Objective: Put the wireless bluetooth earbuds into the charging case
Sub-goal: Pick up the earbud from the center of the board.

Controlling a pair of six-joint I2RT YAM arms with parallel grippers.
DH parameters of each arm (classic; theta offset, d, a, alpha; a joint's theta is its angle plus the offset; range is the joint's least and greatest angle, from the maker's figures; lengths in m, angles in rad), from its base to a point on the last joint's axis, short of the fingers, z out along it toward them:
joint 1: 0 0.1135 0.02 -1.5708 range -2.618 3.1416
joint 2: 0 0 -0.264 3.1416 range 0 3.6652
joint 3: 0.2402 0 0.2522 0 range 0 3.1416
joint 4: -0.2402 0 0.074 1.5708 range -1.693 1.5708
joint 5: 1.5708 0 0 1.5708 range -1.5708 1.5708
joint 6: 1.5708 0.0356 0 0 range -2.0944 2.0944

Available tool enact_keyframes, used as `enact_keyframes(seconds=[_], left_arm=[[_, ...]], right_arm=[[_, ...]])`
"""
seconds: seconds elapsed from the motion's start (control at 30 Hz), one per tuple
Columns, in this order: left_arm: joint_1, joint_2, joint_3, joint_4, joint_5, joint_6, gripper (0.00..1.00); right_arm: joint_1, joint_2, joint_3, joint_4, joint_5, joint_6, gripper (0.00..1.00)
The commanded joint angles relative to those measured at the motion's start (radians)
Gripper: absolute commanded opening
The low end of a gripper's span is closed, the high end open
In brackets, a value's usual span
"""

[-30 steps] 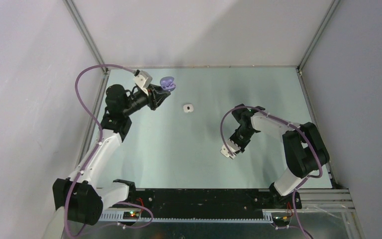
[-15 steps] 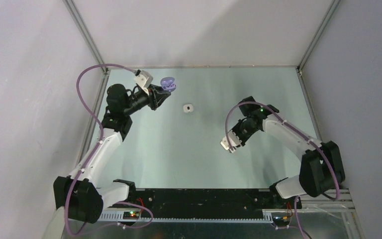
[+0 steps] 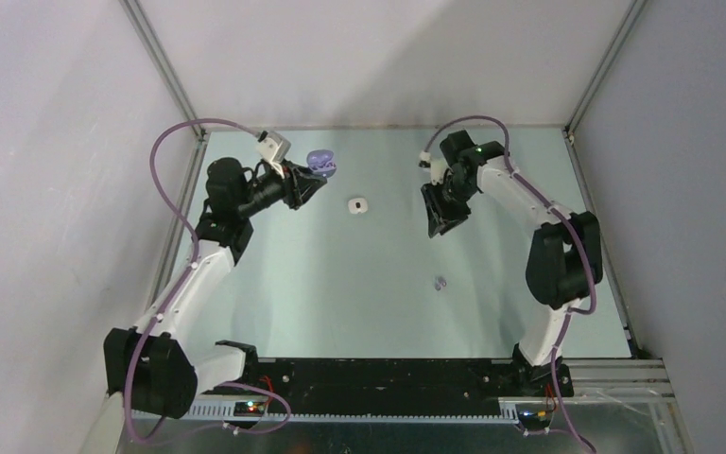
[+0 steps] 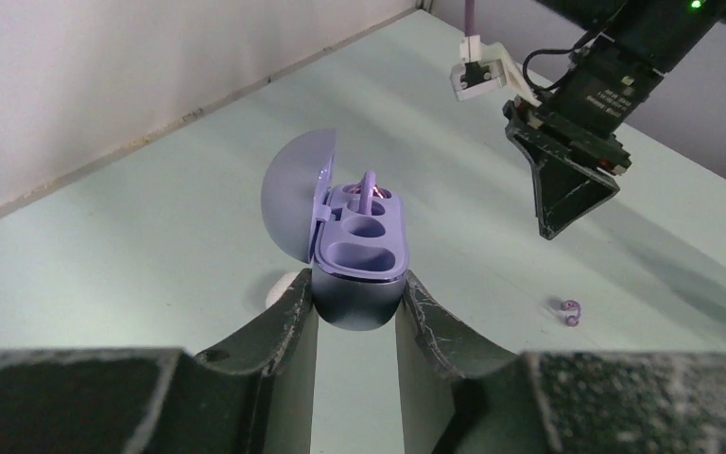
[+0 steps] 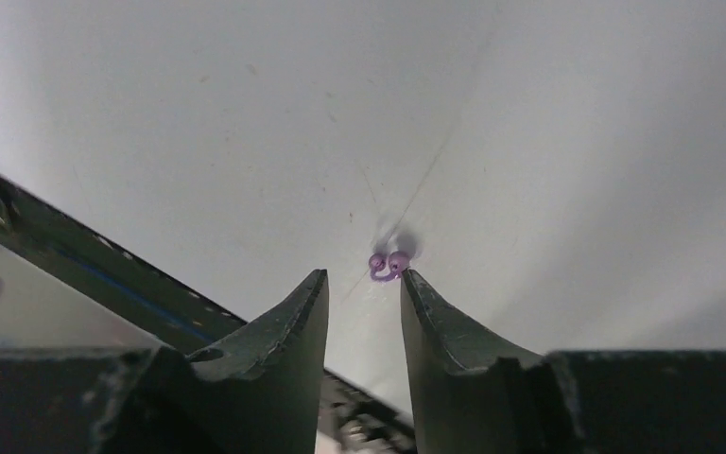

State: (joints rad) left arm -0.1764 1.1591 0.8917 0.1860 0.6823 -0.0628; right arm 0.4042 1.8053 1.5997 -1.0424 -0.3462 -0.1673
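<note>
Worktop (image 3: 340, 284): pale green, carrying the loose things here.

My left arm (image 3: 194, 274) is reaching to the far-left corner, and my right arm (image 3: 558, 255) is reaching over the far-right half, wrist pointing down toward the middle.

My left pincer (image 4: 356, 284) is pinching the charging case (image 4: 359, 255) by its lower body, 1 finger on each side. I'm holding the case upright. Its lid (image 4: 293, 203) is standing open, hinged away to the left in the wrist view. From these views I can tell the case bottom is well clear of the worktop.

My right pincer (image 5: 361, 279) is hanging above the worktop with its fingers spread and a clear gap between them, gripping nothing.

The small white piece (image 3: 357, 204) is lying on the worktop between the 2 pincers, nearer the left one. It is too small to identify.

The seated purple earbud (image 4: 369, 189) is sitting in the case's far socket, with its loop sticking up.

The loose purple earbud (image 3: 440, 281) is lying on the bare worktop on the near side of the right pincer, well apart from the case and touching nothing else.
</note>
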Motion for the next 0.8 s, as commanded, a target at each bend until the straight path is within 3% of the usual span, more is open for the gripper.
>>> enact_keyframes(seconds=[0.0,0.07,0.33,0.6,0.77], left_arm=[[-0.003,0.015,0.061,-0.036,-0.022,-0.013,0.0],[-0.003,0.024,0.072,-0.058,-0.035,-0.017,0.0],[-0.003,0.071,0.136,-0.159,-0.096,-0.001,0.0],[-0.003,0.069,0.147,-0.18,-0.117,0.015,0.0],[-0.004,0.063,0.142,-0.18,-0.129,0.017,0.0]], right_arm=[[-0.003,0.039,0.043,-0.147,0.069,0.468,0.43],[-0.001,0.062,0.037,-0.173,0.09,0.518,0.51],[0.003,0.081,-0.141,-0.199,0.029,0.621,0.37],[0.016,0.103,-0.207,-0.191,0.01,0.654,0.43],[0.005,0.119,-0.232,-0.185,0.044,0.679,0.41]])
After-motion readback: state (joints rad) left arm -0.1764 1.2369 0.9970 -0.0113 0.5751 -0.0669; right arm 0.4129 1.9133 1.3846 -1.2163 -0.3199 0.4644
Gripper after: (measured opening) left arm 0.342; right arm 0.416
